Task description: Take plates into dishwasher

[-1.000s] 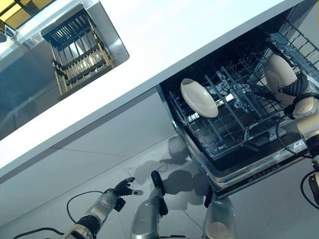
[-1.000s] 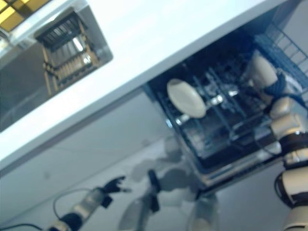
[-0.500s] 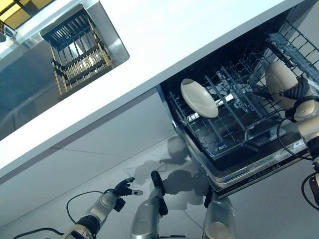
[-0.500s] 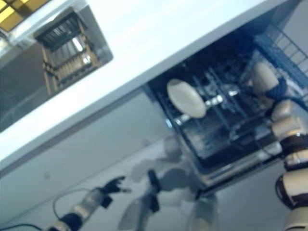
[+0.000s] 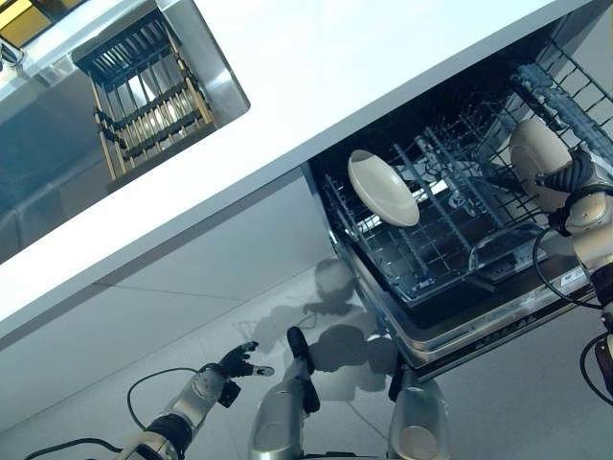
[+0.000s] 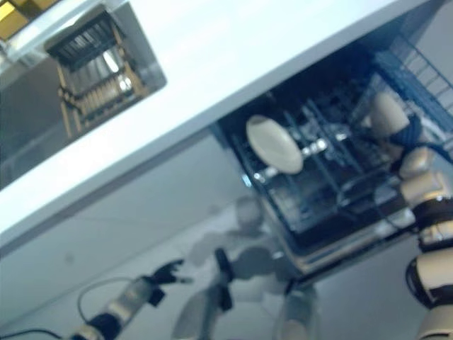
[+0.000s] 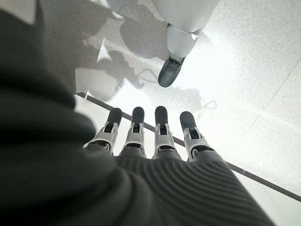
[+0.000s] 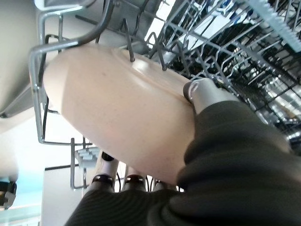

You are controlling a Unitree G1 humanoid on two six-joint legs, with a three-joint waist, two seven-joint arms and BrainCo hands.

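My right hand (image 5: 573,175) is shut on a beige plate (image 5: 534,149) at the right end of the dishwasher's lower rack (image 5: 433,257). In the right wrist view the plate (image 8: 117,113) rests between the rack's wire tines, with my thumb (image 8: 203,92) on its upper face and my fingers under it. A second beige plate (image 5: 383,188) stands on edge at the rack's left end. My left hand (image 5: 236,362) hangs low over the floor, left of the dishwasher, open and empty, with its fingers (image 7: 161,134) straight.
A white counter (image 5: 335,77) runs above the open dishwasher. A sink with a wire dish rack (image 5: 144,91) is set in it at the far left. The dishwasher's pulled-out front edge (image 5: 479,331) juts toward me.
My right hand has shifted the plate slightly in the rack's tines. The camera has shifted a little. The left hand has not moved.
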